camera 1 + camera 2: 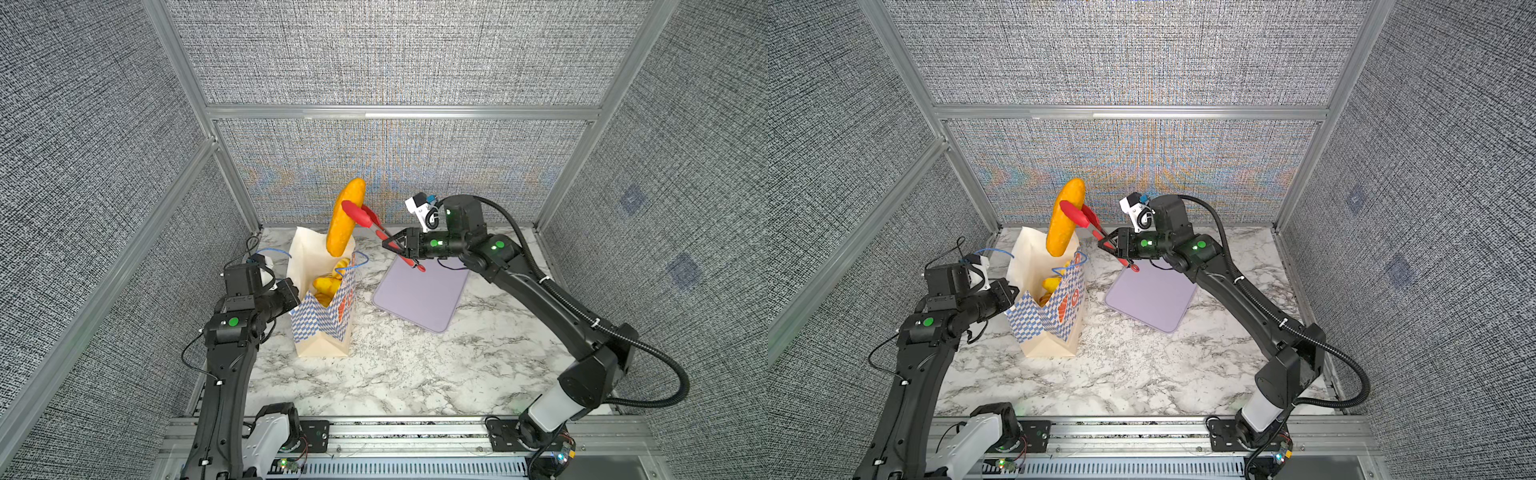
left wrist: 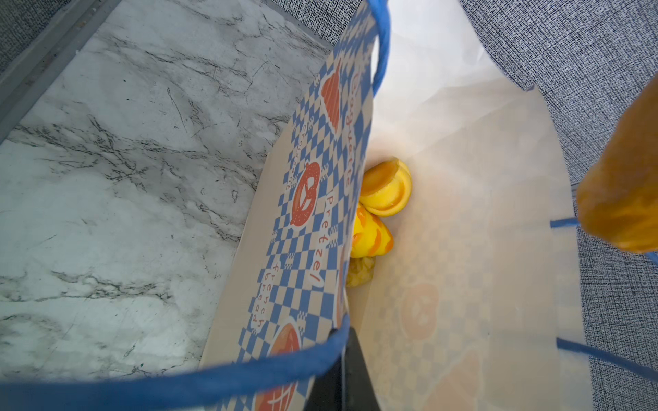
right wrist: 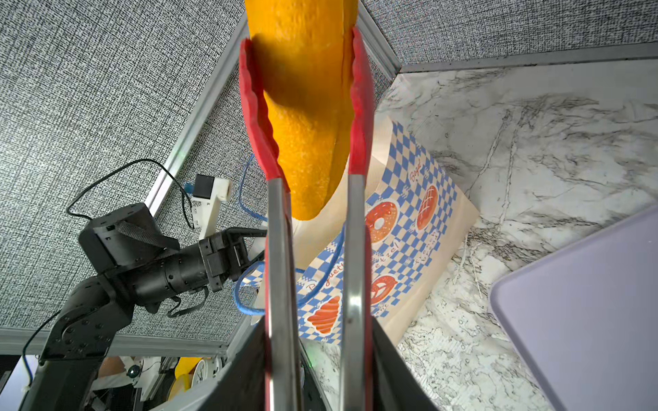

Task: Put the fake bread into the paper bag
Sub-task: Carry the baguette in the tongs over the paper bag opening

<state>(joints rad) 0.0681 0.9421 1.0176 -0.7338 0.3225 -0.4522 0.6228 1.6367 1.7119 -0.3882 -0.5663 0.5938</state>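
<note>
Bare marbled bench (image 1: 415,374) nearest, both arms reaching in over it from the front rail. Paper bag (image 1: 328,328) stands upright left of centre with its mouth open and its checker print facing front; it shows in both top views. Left pincer (image 3: 254,245) is at the bag's left rim, jaws closed on the paper edge. In the left wrist view one dark finger (image 2: 350,370) sits just inside the wall, and a blue cord handle (image 2: 213,380) crosses in front of it. Down in the bag lie buns (image 2: 386,188); three show, bunched against the printed wall. Lavender tray (image 1: 419,299) lies flat on the bench to the right of the bag, set askew and apart from it. Right pincer (image 1: 392,245) hangs above the tray's far edge, jaws narrow and clamped on the metal shafts of the red tongs (image 1: 365,218). The tong heads pinch the long loaf (image 1: 345,220) near its middle, one head on each side. Loaf is nearly upright, top leaning slightly right, lower end over the far side of the bag's mouth. Cannot tell whether its tip is past the rim. Grey fabric back wall (image 1: 395,166) behind.
</note>
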